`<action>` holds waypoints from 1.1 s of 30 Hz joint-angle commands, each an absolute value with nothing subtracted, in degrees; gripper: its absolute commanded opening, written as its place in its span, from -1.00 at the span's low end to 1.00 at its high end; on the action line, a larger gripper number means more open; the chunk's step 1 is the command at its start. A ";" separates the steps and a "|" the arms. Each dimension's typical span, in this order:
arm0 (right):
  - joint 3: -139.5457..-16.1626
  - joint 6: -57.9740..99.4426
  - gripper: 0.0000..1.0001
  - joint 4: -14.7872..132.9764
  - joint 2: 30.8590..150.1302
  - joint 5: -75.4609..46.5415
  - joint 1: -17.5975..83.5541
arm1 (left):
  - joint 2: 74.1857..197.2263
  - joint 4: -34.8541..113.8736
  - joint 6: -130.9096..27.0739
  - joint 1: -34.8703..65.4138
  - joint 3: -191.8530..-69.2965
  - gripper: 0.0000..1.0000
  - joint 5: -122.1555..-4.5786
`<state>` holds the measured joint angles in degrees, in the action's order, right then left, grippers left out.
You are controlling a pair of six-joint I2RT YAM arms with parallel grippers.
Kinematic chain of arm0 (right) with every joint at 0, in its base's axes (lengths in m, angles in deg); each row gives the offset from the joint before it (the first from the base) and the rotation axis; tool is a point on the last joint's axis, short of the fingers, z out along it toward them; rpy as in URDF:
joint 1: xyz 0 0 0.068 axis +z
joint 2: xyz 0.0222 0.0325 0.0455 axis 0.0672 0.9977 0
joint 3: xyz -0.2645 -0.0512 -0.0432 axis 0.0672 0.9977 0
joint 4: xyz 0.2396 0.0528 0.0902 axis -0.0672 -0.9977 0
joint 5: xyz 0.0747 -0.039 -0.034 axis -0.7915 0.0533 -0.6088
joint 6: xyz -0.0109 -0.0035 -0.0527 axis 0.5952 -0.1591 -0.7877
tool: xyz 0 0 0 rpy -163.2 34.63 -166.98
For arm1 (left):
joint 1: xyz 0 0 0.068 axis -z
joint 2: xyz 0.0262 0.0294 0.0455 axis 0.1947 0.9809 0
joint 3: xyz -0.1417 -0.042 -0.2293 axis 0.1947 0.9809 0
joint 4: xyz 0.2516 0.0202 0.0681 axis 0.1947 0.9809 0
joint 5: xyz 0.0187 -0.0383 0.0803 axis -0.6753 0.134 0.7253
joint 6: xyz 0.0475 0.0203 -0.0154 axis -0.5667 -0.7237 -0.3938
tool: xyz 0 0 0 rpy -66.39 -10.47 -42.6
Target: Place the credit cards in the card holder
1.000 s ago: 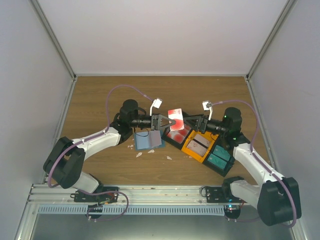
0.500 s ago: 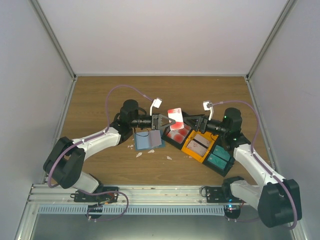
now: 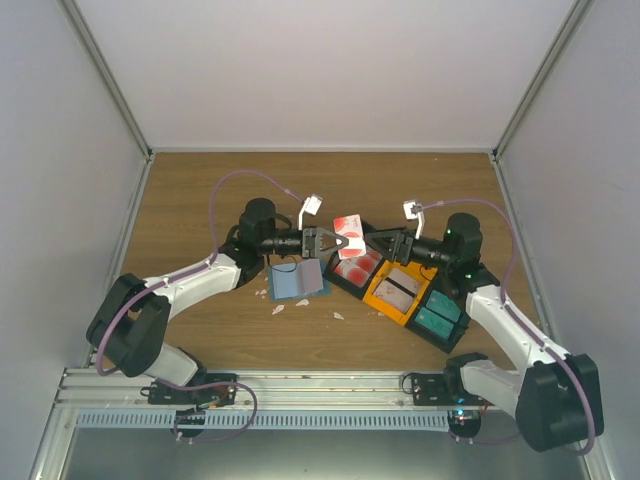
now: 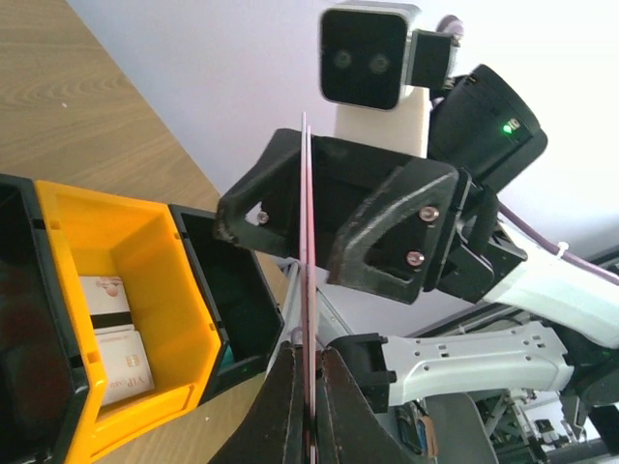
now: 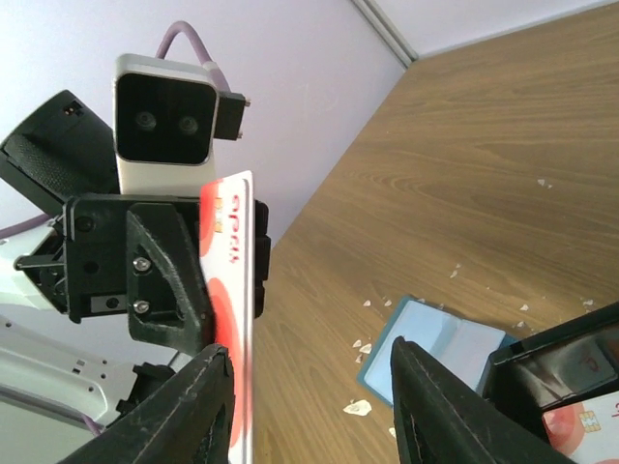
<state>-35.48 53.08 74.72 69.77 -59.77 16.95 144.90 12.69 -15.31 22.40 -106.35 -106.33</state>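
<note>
Gripping credit card upright, left jaws closed

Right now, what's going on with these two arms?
The left gripper is shut on a credit card and holds it in the air above the bins. The right gripper faces it with jaws open, close to the card but not closed on it, so this looks like a handover or a regrip. The blue card holder lies flat on the table below the left arm. More cards lie in the orange bin.
</note>
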 commanded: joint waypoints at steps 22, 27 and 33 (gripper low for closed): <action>-36.68 58.27 -0.45 84.81 76.57 -72.44 20.07 | 145.50 0.63 -8.75 22.08 -107.07 -1.00 -116.22; -35.80 65.94 -0.44 92.00 78.14 -74.66 20.83 | 146.32 2.19 -6.72 21.91 -108.12 -1.00 -116.94; -34.55 76.50 -0.86 101.08 77.69 -73.38 20.97 | 148.36 8.13 -5.06 20.76 -109.97 -1.00 -116.79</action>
<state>-35.50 67.68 91.98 77.79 -72.93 19.73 146.80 7.57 -6.96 21.13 -107.59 -115.90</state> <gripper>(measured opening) 0.149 0.029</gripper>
